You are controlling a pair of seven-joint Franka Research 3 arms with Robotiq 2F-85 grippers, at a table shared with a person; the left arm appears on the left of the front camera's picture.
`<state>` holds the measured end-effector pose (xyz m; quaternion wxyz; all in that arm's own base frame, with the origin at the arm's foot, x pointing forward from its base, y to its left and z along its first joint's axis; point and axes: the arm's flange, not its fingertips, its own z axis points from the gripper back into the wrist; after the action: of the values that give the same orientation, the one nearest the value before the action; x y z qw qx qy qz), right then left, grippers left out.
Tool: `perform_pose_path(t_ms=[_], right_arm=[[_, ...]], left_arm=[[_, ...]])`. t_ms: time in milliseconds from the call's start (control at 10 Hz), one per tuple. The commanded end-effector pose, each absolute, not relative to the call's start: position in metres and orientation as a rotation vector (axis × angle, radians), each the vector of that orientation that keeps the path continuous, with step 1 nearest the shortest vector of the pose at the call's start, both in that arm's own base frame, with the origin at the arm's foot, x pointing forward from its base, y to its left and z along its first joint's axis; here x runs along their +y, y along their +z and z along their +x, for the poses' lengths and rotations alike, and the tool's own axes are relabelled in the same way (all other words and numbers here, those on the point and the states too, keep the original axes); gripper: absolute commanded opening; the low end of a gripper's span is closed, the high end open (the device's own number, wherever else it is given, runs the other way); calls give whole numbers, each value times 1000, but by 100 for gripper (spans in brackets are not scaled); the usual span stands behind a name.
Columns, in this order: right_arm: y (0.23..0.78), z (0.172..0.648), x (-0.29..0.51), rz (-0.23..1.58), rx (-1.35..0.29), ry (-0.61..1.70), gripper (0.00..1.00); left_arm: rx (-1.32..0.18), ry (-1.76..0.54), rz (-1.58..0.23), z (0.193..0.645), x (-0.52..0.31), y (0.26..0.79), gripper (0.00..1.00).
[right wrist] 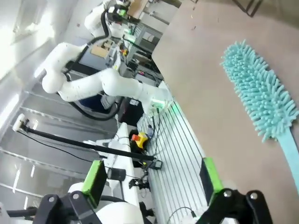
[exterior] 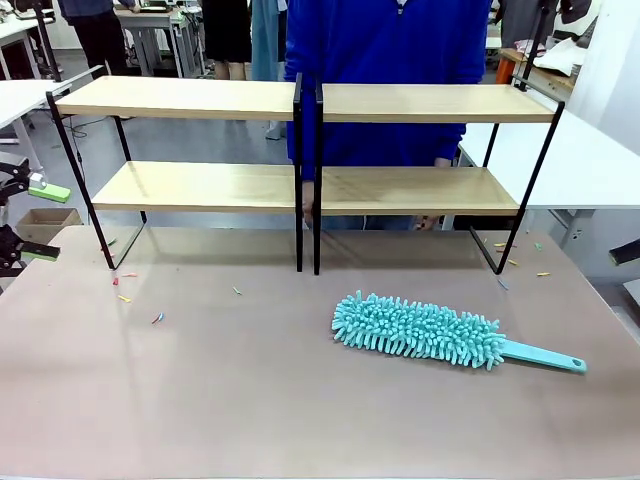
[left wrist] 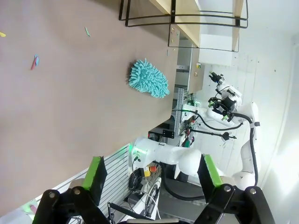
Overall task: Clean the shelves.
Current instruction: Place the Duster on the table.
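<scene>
Your shelves (exterior: 300,140) stand side by side along the far part of the brown table (exterior: 250,400), two matching two-tier units of pale wood boards in thin black rod frames, meeting at the middle and together spanning nearly the table's width. All four boards look bare. Behind them, a person in a blue top (exterior: 390,60) stands at the far side, with a hand (exterior: 308,212) showing low between the two units. Nearer to you, right of centre, the fluffy teal duster (exterior: 420,330) lies flat on the table, its handle pointing toward the right edge, well apart from the shelf frames. Small coloured scraps (exterior: 158,318) are scattered on the table, mostly at the left near the shelf feet, with a few by the right frame. Your left gripper (left wrist: 152,175) sits off the table's left edge, its green-padded fingers spread wide and holding nothing. Your right gripper (right wrist: 152,177) hangs beyond the table's right side, near the duster's handle, its fingers likewise wide apart and empty.
</scene>
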<state>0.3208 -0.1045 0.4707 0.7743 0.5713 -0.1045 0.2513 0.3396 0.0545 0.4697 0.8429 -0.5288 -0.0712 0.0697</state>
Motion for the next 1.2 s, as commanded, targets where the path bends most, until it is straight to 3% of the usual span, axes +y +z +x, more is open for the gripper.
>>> perform_pose_path(t_ms=[0,1100], right_arm=[[472,318,-104,1186,-256,597,100],[472,318,-104,1186,-256,597,100]], left_arm=[[-166,134,-1140,340,53,470,100],[-166,134,-1140,340,53,470,100]])
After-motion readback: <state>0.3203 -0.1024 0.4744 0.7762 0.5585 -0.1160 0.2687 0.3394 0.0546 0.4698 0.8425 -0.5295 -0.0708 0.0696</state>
